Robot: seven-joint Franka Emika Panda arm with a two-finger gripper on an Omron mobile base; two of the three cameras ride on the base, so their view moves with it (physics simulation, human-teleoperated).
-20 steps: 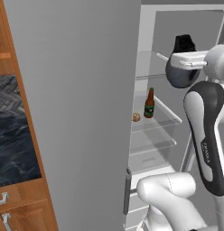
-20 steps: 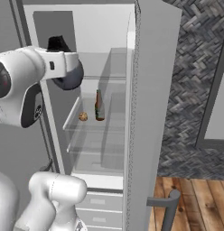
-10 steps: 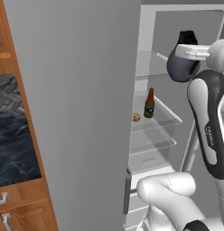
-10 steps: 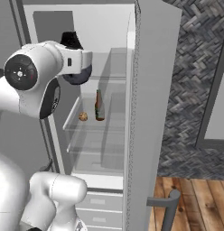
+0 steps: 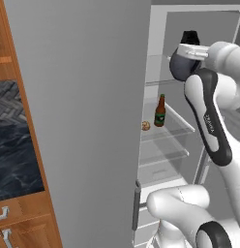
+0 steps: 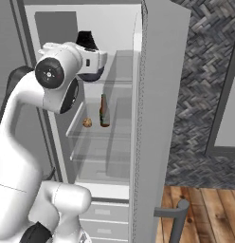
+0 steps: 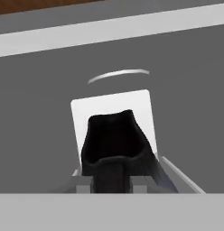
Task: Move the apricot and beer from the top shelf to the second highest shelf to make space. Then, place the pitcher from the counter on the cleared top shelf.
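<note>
My gripper (image 5: 187,52) (image 6: 89,53) is shut on the smoky-grey pitcher (image 5: 181,68) (image 6: 91,75), holding it inside the open fridge just above the top shelf (image 5: 158,81) (image 6: 118,81). In the hand view the pitcher's dark rim (image 7: 114,137) sits right over the gripper (image 7: 113,178). One shelf down, the brown beer (image 5: 160,111) (image 6: 104,111) stands upright on the second highest shelf (image 5: 177,130) (image 6: 107,134), and the apricot (image 5: 146,125) (image 6: 86,122) lies just to its left. The dark marbled counter (image 5: 15,160) is at the far left.
The open grey fridge door (image 5: 83,121) rises between the counter and the shelves. The fridge's right wall (image 6: 157,118) stands close beside the shelves. Lower glass shelves (image 5: 163,157) and white drawers (image 6: 103,213) lie below. My own elbow (image 5: 209,126) hangs in front of the fridge opening.
The hand has carried the pitcher upward and deeper into the fridge, toward the top shelf, while the elbow swung in. Beer and apricot have stayed put.
</note>
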